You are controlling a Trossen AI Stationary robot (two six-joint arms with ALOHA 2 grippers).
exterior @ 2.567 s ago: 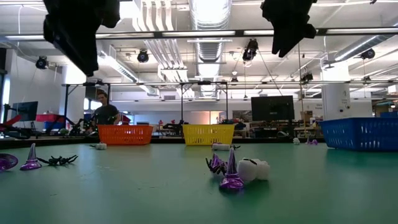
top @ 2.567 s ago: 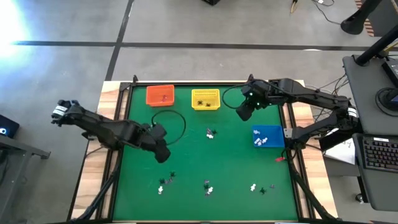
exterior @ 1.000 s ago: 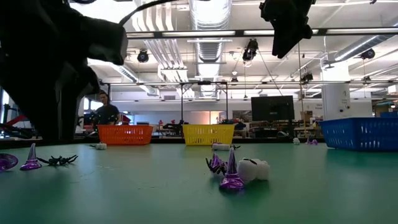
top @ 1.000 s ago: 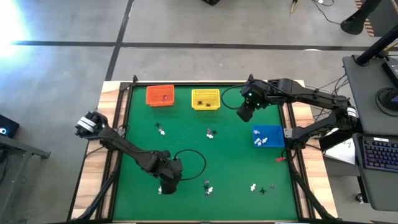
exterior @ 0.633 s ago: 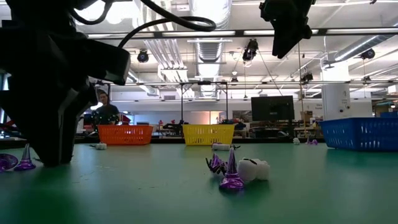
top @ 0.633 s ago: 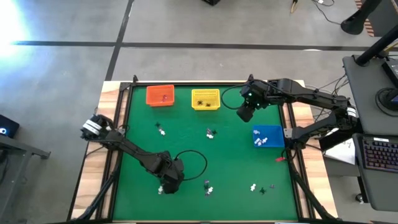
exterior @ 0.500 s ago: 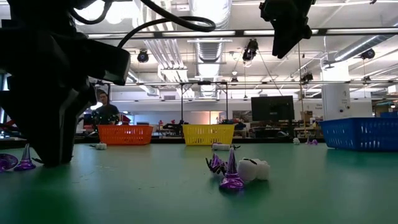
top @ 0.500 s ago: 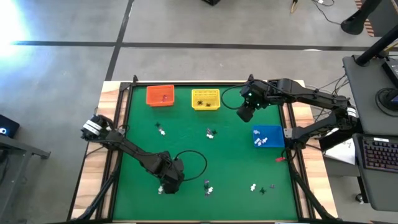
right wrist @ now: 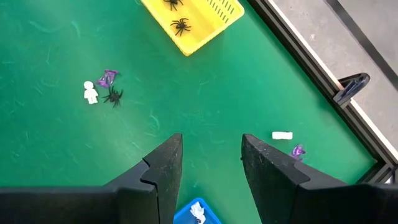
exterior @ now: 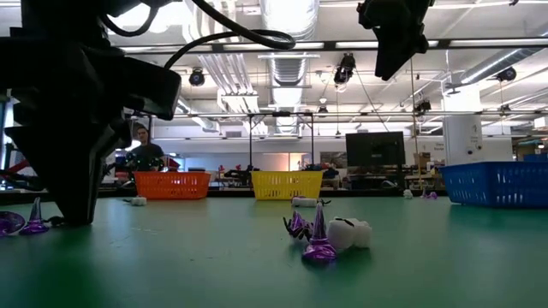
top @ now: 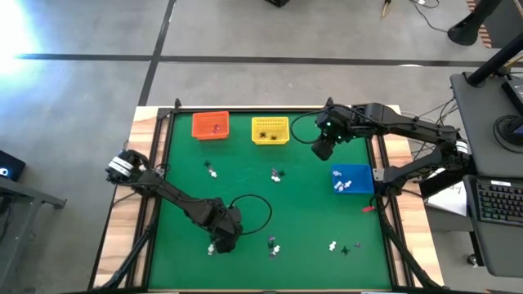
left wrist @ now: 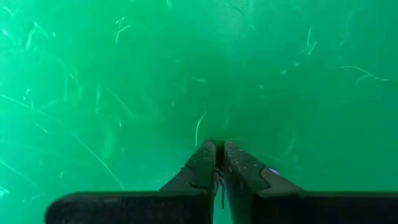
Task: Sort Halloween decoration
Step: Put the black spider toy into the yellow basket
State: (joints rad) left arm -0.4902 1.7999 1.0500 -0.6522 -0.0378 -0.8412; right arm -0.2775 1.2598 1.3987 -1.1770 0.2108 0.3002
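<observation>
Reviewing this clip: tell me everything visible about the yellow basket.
The yellow basket is a small rectangular tray that looks like plastic, its walls slotted like a grid. It sits upright on the green mat near the table's far edge, between the orange basket and the right gripper, touching neither. Black spiders lie inside it. Nothing grips it; the right gripper hangs open beside it.
</observation>
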